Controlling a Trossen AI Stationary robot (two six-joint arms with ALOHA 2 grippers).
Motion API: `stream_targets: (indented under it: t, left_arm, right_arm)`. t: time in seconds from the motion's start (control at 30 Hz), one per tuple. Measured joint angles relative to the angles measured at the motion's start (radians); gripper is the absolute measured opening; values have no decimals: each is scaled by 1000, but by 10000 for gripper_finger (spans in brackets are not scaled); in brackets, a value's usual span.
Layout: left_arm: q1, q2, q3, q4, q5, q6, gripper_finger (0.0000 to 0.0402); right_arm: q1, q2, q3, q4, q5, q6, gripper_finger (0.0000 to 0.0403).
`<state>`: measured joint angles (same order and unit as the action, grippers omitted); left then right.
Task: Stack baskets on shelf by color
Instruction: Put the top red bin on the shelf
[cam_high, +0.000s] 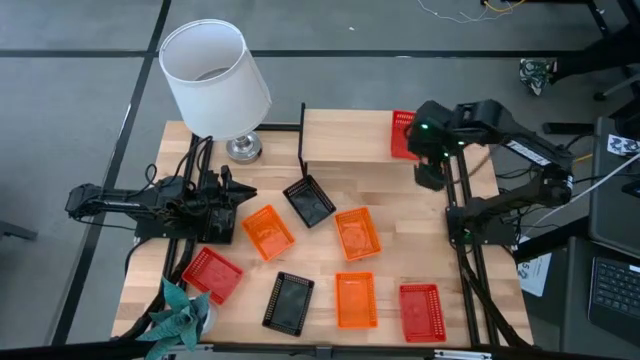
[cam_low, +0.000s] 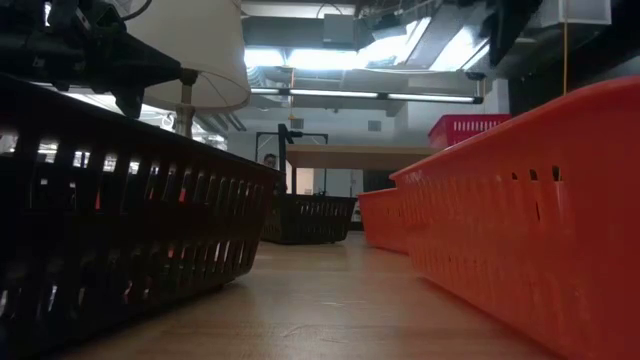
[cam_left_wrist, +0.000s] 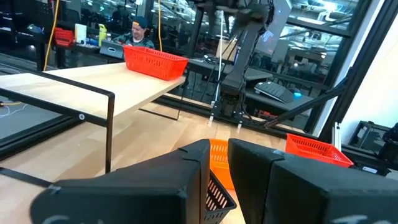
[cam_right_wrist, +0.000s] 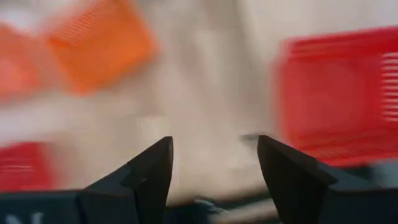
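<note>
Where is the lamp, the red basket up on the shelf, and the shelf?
lamp (cam_high: 213, 75), high view, on its white shade.
red basket (cam_high: 401, 133), high view, on its visible left part beside the right arm.
shelf (cam_high: 345, 137), high view, on the bare wood plank.

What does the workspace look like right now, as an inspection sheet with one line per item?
Surface: wooden table, mostly covered in baskets.
Job's things: one red basket on the shelf; two red, three orange, two black baskets on the table.
Clutter: lamp, paper plant.
Grippers: left gripper near a black basket, holding nothing; right gripper open beside the shelved red basket.
Cables: dark cables by the lamp.
Surroundings: person seated beyond the table.
</note>
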<state>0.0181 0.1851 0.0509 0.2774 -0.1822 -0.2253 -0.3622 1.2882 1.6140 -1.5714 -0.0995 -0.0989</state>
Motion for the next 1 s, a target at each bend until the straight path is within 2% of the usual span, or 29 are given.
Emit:
stream_targets:
  t: [0.07, 0.13, 0.3, 0.63, 0.77, 1.0]
  left_arm:
    - [0, 0, 0, 0, 0, 0, 50]
    - [0, 0, 0, 0, 0, 0, 50]
    - [0, 0, 0, 0, 0, 0, 50]
    - [0, 0, 0, -1, 0, -1, 50]
    - [0, 0, 0, -1, 0, 0, 50]
    - [0, 0, 0, -1, 0, -1, 50]
  right_arm:
    - [25, -42, -3, 17, -91, 26, 229]
    - [51, -82, -27, 37, -86, 56, 226]
    - [78, -159, -172, 90, 117, 147, 220]
    - [79, -219, -523, 299, 99, 52, 219]
    - [79, -224, -572, 358, 145, 9, 219]
    - [79, -225, -573, 368, 338, -15, 219]
